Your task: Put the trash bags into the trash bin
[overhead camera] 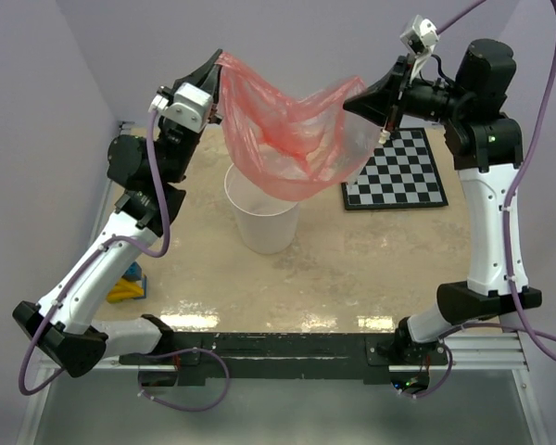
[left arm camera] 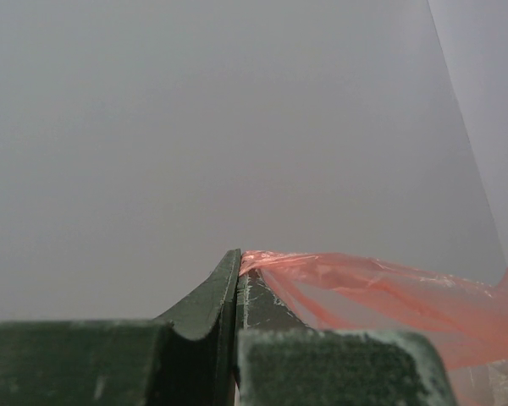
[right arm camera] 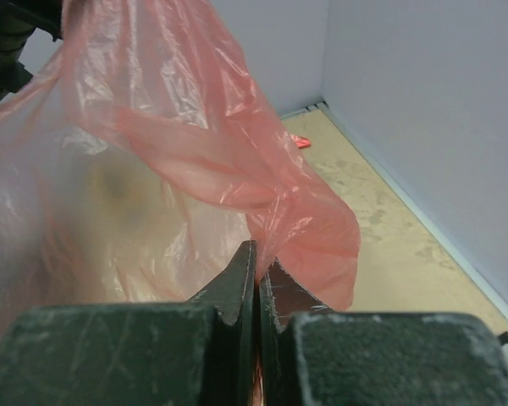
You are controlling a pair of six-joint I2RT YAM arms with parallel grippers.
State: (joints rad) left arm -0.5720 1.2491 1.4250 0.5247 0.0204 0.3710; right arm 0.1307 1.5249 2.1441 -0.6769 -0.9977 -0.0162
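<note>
At the far left edge of the counter [overhead camera: 352, 269] a small yellow and blue object [overhead camera: 128, 287] lies beside the left arm. Higher up, the left fingers [left arm camera: 229, 283] are clenched flat on one top corner of the trash bag [overhead camera: 287, 139]. The left wrist view shows the pink film pinched at their tips and running off to the right.

The bag hangs in the air between the two arms, spread wide and sagging in the middle. Its lowest fold drops over the open mouth of the trash bin [overhead camera: 259, 227]. The bin stands upright on the counter directly below the bag. From above I cannot tell whether the film touches the rim.

To the right, the right fingers [right arm camera: 241, 275] are clamped tight on the bag's other top corner, with crinkled film bunched at their tips. Beneath that arm a checkerboard [overhead camera: 397, 171] lies flat on the counter, right of the bin and apart from it. In the right wrist view a small red piece [right arm camera: 300, 142] sits near the far wall corner.
</note>
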